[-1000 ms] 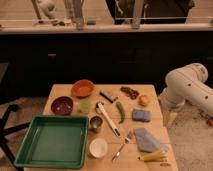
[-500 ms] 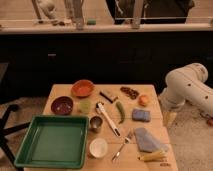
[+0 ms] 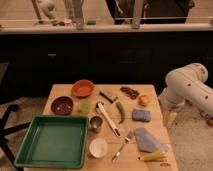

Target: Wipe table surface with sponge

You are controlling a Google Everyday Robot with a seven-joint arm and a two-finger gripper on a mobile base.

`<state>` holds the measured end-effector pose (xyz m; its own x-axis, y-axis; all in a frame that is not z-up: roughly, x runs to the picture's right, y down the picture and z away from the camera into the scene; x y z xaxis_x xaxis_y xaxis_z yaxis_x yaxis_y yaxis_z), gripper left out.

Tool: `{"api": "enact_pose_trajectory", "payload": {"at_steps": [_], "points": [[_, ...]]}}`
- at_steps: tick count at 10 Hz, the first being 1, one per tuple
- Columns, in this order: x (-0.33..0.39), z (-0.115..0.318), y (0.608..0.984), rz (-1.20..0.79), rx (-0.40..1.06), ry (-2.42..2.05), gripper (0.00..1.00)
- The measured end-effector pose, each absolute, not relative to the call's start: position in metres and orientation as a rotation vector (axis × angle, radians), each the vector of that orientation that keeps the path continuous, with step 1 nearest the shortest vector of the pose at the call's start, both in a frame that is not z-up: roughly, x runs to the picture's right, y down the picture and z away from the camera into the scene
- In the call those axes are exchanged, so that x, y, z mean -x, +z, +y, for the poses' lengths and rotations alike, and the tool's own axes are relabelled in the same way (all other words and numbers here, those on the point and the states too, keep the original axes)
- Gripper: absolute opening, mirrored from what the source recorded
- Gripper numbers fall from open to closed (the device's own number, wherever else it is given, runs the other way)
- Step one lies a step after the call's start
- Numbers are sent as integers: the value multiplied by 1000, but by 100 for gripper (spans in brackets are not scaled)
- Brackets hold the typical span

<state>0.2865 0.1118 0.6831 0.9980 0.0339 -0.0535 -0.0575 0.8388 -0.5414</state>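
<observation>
The small blue sponge (image 3: pixel 141 115) lies on the right part of the light tan wooden table surface (image 3: pixel 59 92), between a green pepper (image 3: pixel 120 112) and the table's right edge. My white arm (image 3: pixel 186 85) stands to the right of the table. Its gripper (image 3: pixel 169 118) hangs well above table height beside the table's right edge, a short way right of the sponge and apart from it. It holds nothing that I can see.
On the table are an orange bowl (image 3: pixel 82 88), a dark red bowl (image 3: pixel 62 105), a pale green item (image 3: pixel 85 106), a green tray (image 3: pixel 52 141), a metal cup (image 3: pixel 95 123), a white cup (image 3: pixel 98 147), a white brush (image 3: pixel 107 118), a fork (image 3: pixel 122 145), a blue-grey cloth (image 3: pixel 146 138) and an orange fruit (image 3: pixel 144 100). A black chair (image 3: pixel 7 122) stands at the left.
</observation>
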Motion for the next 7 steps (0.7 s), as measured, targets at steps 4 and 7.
{"api": "enact_pose_trajectory", "payload": {"at_steps": [4,7], "points": [[-287,112,683,42,574,48,80],[-287,112,683,38,575,55,80]]}}
